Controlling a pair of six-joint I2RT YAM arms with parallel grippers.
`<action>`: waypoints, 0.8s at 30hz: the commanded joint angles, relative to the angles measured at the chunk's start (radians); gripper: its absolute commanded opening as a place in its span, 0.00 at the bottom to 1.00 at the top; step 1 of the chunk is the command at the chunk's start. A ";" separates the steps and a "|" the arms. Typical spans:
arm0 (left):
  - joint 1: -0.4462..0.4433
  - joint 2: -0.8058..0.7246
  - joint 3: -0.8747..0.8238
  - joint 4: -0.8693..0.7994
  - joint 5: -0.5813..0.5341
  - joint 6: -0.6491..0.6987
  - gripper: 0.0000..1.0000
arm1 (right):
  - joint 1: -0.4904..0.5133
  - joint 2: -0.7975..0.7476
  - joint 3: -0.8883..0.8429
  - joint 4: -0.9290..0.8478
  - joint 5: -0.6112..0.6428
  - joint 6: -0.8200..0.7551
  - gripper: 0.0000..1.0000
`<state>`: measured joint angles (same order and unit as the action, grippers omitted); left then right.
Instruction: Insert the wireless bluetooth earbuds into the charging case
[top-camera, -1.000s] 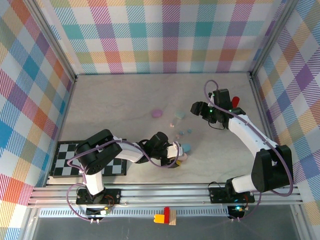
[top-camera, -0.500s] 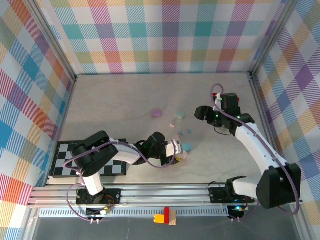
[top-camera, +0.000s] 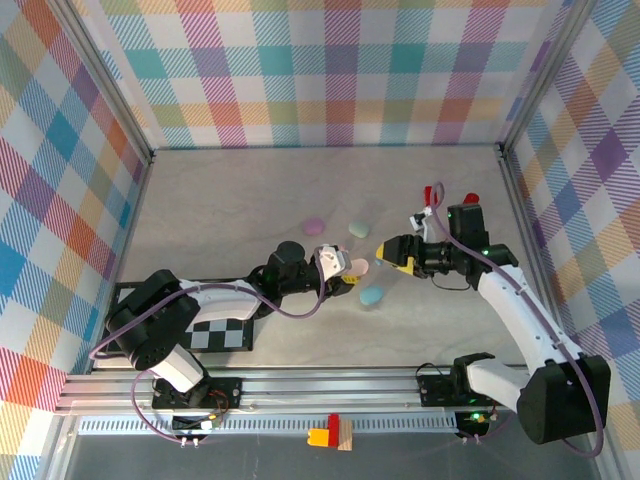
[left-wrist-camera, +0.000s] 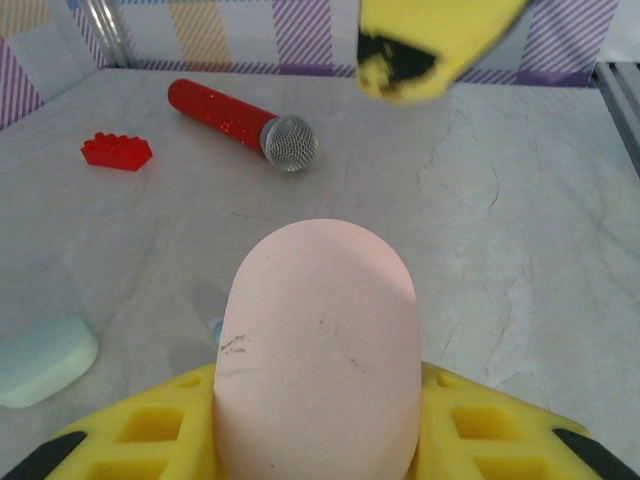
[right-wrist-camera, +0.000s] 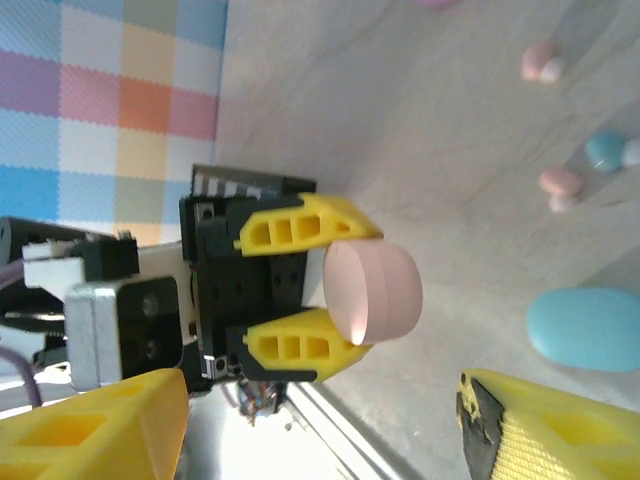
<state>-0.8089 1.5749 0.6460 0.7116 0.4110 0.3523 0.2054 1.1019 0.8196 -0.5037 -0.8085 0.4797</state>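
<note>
My left gripper (top-camera: 338, 266) is shut on a closed pink oval charging case (top-camera: 356, 267), held off the table. In the left wrist view the pink case (left-wrist-camera: 320, 300) stands between the yellow fingers (left-wrist-camera: 150, 425). My right gripper (top-camera: 392, 250) stands open just right of the case, facing it. The right wrist view looks at the left gripper (right-wrist-camera: 355, 285) gripping the case (right-wrist-camera: 388, 290) by its flat sides. Tiny earbuds lie on the table: a pink one (right-wrist-camera: 546, 62), a blue one (right-wrist-camera: 608, 150) and another pink one (right-wrist-camera: 558, 184).
A blue case (top-camera: 372, 294) lies just in front of the grippers, a mint case (top-camera: 358, 229) and a purple case (top-camera: 315, 226) behind them. A red microphone (left-wrist-camera: 240, 115) and a red block (left-wrist-camera: 117, 152) lie at the far right. A checkered mat (top-camera: 215, 335) lies under the left arm.
My left gripper closed on the pink case and carried it up and away from the near edge. The right arm swung left and nearer, and its gripper now faces the case.
</note>
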 joint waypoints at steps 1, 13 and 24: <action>0.006 -0.026 0.042 0.076 0.049 -0.031 0.36 | 0.015 0.009 -0.027 0.109 -0.129 0.060 0.69; 0.007 -0.047 0.061 0.084 0.094 -0.056 0.36 | 0.072 0.113 -0.027 0.216 -0.124 0.112 0.56; 0.010 -0.047 0.054 0.108 0.090 -0.070 0.38 | 0.078 0.137 -0.016 0.238 -0.112 0.155 0.27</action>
<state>-0.8066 1.5600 0.6823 0.7624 0.4808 0.2977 0.2764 1.2407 0.7868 -0.2939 -0.9058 0.6079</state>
